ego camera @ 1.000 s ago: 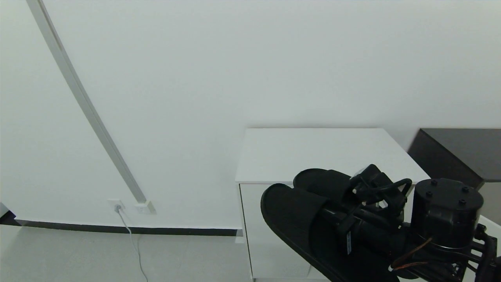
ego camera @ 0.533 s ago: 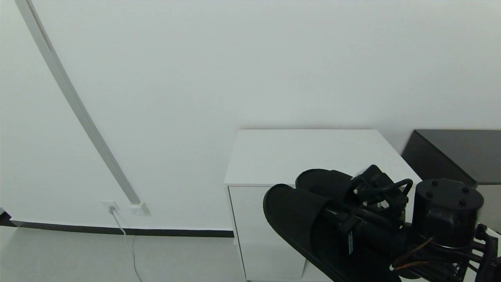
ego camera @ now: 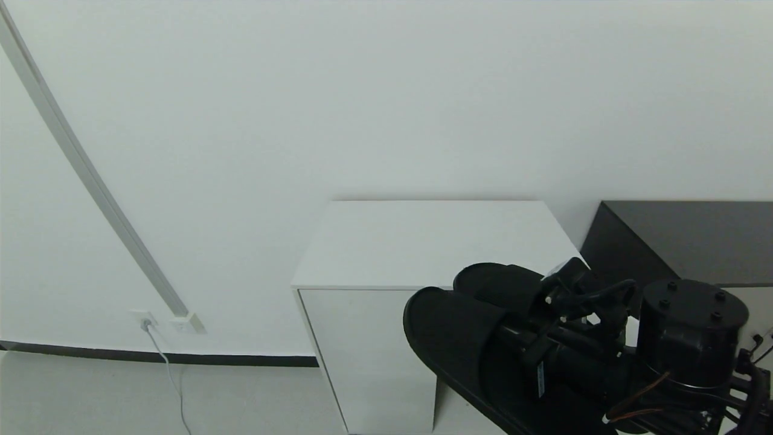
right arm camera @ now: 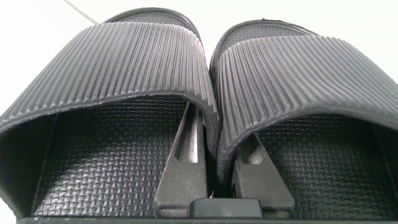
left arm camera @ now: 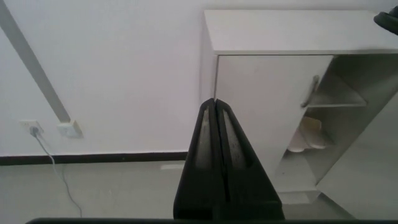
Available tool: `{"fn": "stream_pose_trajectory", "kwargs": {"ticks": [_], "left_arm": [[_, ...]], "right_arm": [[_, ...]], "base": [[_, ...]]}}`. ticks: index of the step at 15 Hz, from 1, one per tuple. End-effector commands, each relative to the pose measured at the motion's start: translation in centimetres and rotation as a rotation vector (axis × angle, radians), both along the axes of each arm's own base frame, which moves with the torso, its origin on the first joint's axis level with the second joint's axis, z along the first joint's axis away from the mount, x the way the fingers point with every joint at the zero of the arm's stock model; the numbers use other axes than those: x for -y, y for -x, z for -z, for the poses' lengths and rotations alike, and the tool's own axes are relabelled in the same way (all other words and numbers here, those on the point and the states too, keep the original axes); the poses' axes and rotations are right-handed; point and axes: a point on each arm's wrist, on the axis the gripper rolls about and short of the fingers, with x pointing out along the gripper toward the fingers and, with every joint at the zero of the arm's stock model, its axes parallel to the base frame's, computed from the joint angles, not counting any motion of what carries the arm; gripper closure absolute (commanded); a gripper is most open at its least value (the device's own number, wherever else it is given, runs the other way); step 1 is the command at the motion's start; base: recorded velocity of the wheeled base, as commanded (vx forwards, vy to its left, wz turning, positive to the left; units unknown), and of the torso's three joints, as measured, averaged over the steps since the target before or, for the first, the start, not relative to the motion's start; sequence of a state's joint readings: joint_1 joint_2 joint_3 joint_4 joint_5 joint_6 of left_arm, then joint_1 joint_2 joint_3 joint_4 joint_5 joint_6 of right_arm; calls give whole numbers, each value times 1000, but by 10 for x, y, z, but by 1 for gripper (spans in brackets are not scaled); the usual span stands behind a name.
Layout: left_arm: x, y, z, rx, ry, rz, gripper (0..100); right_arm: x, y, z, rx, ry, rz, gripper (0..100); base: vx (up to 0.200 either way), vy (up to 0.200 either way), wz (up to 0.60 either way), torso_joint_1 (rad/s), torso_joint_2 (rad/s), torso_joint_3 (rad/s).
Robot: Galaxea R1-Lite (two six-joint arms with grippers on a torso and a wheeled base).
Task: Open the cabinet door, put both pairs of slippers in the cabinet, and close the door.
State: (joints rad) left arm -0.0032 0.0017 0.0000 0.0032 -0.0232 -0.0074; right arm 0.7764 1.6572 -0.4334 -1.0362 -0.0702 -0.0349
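A pair of black ribbed slippers (ego camera: pixel 459 326) hangs low at the right in the head view, in front of the white cabinet (ego camera: pixel 423 241). My right gripper (right arm camera: pixel 217 177) is shut on the pair: one finger sits inside each slipper (right arm camera: pixel 137 68), and together they pinch the two inner walls. My left gripper (left arm camera: pixel 215 104) is shut on nothing, held out in the air before the cabinet (left arm camera: pixel 280 28). The cabinet door (left arm camera: pixel 267 118) with its handle (left arm camera: pixel 311 91) is shut, with open shelves to its right. Inside, a light pair of slippers (left arm camera: pixel 308 134) lies on a lower shelf.
A dark table (ego camera: pixel 694 241) stands right of the cabinet against the white wall. A wall socket with a cable (ego camera: pixel 145 320) and a slanted grey strip (ego camera: pixel 90 175) are at the left. Bare floor (ego camera: pixel 121 393) lies left of the cabinet.
The whole head picture has shifted, so the cabinet now sits further left in it: the camera moved. The right gripper still holds the black slippers the same way.
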Motion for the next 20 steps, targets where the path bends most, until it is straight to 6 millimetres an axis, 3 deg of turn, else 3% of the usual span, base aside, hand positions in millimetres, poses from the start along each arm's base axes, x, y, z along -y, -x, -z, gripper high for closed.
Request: {"fn": "stream_pose_trajectory", "kwargs": {"ticks": [1, 5, 13, 20], "left_arm": [[0, 0, 0, 0, 0, 0, 100], [0, 0, 0, 0, 0, 0, 100], [0, 0, 0, 0, 0, 0, 100], [0, 0, 0, 0, 0, 0, 100]], "right_arm": [[0, 0, 1, -2, 2, -1, 100], [0, 0, 1, -2, 2, 0, 100], [0, 0, 1, -3, 3, -1, 100], [-1, 0, 2, -4, 4, -6, 100]], "base": [[0, -200, 0, 7, 2, 2], [0, -200, 0, 4, 1, 1], [0, 0, 0, 0, 0, 0], [-171, 0, 0, -2, 1, 1]]}}
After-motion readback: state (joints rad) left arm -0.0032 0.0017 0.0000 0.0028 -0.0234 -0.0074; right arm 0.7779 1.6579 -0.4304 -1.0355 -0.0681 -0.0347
